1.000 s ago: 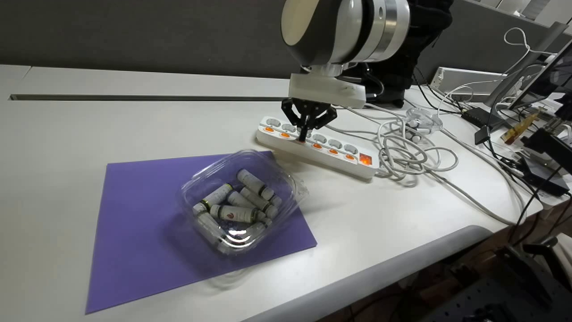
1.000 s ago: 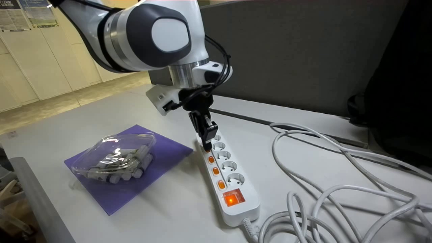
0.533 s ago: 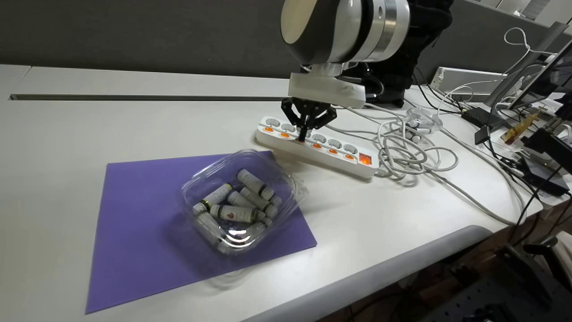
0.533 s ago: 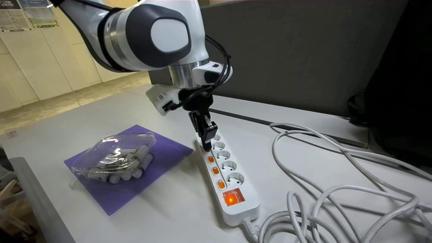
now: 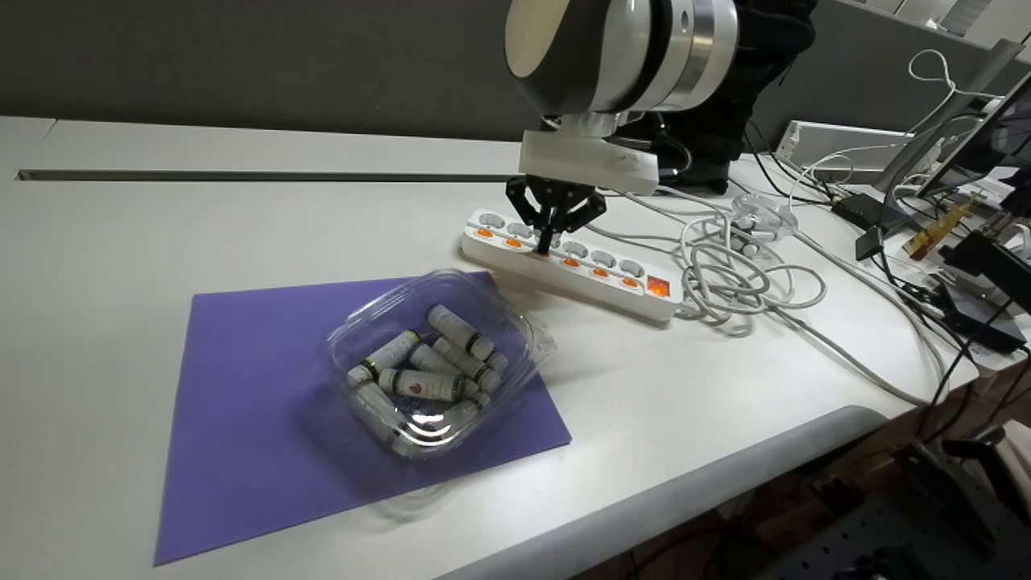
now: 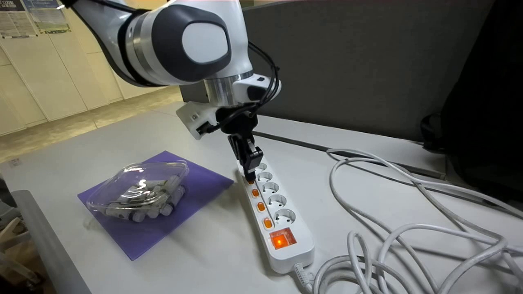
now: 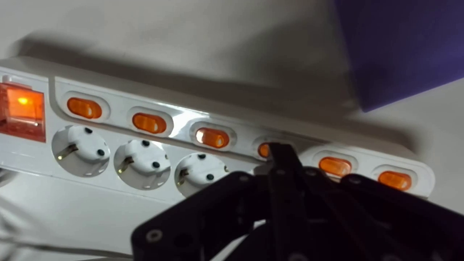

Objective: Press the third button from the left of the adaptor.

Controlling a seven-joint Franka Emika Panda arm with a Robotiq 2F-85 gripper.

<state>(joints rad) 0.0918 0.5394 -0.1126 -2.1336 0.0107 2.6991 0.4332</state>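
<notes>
In both exterior views, one white power strip (image 5: pixel 564 279), lying aslant on the white table (image 5: pixel 105 242), just beside one purple sheet (image 5: pixel 242 419). Along its top, six small orange rocker switches (image 7: pixel 148 123), six round sockets (image 7: pixel 142 165), and one larger main switch (image 7: pixel 23 110), glowing orange at one end.

One black gripper (image 5: pixel 545 244) above it, pointing down, clenched. Fingertips (image 7: pixel 282 152) side by side, right at the third switch (image 7: pixel 263 149) from the end away from the main switch, partly covering it in the wrist view. Pressed down or not: cannot tell.

On the sheet, one clear plastic container (image 5: pixel 403 302), with capped vials (image 5: pixel 425 385) inside, at least six, overlapping too much for a sure count. Past the main-switch end of the strip, tangled loops of pale grey cable (image 5: pixel 729 278); near them a second clear container (image 5: pixel 761 216), contents too small to make out.

Across the table, one long slot (image 5: pixel 266 176) toward the back; along its front, one rounded grey edge (image 5: pixel 668 499). Behind, a dark grey partition (image 5: pixel 266 64). In an exterior view, two posters (image 6: pixel 14 20) on pale wall panels (image 6: pixel 53 85) beyond, and mottled floor (image 6: pixel 36 132) below. Toward that view's right, black fabric (image 6: pixel 486 106), too dark to identify.
</notes>
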